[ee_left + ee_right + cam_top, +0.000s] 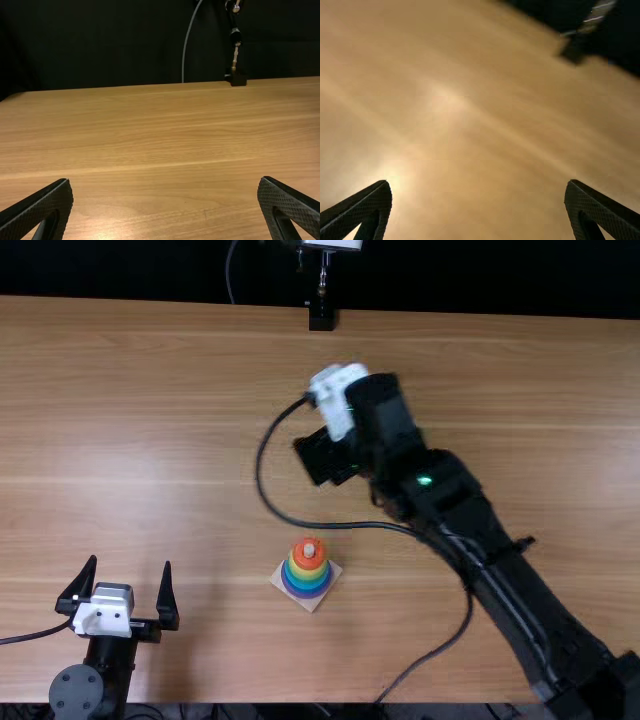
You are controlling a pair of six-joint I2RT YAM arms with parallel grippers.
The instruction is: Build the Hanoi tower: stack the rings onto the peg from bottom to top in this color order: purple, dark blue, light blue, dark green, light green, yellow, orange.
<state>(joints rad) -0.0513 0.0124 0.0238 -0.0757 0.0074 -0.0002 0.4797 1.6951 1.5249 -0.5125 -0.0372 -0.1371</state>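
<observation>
Looking at the top view, can spot the left gripper (130, 563) down in the lower left, jaws spread really wide, with nothing held between them. Same deal in the left wrist view: see the left gripper (166, 182) with one finger in each lower corner, a big gap in the middle and just tabletop behind it. Not gripping or touching any ring, and well apart from the stack.

Now for the right gripper (325, 458), find it just above the middle of the top view, on the arm slanting up from the lower right corner. Can't read the gap too well from up there, tbh. Check the right wrist view instead: see the right gripper (477, 185) with jaws wide apart, lots of wood showing through the gap, zero grip on anything.

As for the ring stack (318, 581), look low and near the middle of the top view, below the right gripper and right of the left one. Notice orange on top around the pale peg (308, 550), then yellow, then green and blue bands, down to purple. Can't separate every shade, though. Also note the square base (312, 606) underneath, lying flat on the table (130, 450).
</observation>
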